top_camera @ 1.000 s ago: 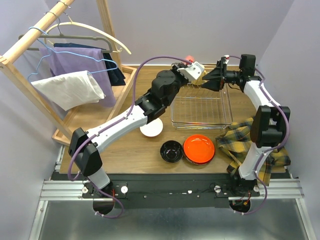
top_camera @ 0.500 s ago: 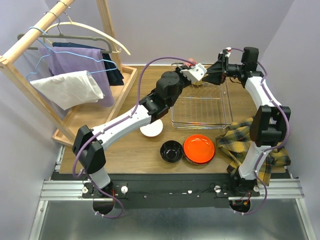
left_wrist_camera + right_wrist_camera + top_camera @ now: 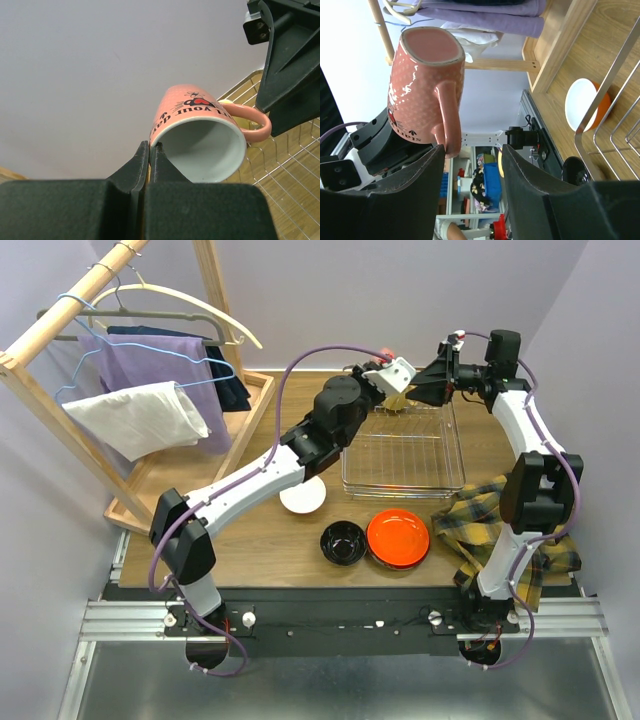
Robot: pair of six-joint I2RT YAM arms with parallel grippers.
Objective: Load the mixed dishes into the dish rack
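My left gripper (image 3: 150, 148) is shut on the rim of a pink mug (image 3: 192, 107), which it holds tilted in the air over the far left corner of the wire dish rack (image 3: 403, 455). In the right wrist view the same pink mug (image 3: 425, 80) hangs with its handle (image 3: 447, 117) just past the tip of one of my fingers (image 3: 415, 195). My right gripper (image 3: 472, 165) is open, facing the mug from the right without touching it. On the table in front of the rack lie a white bowl (image 3: 302, 497), a black bowl (image 3: 343, 541) and an orange-red bowl (image 3: 398, 537).
A plaid cloth (image 3: 500, 520) lies at the right, under the right arm. A wooden clothes rack (image 3: 150, 390) with hangers and garments fills the left side. Something yellow (image 3: 239, 120) sits in the rack behind the mug's handle.
My left arm has kept the mug at about the same height over the rack's far corner. My right gripper has risen and come closer to the mug, its jaws slightly narrower.
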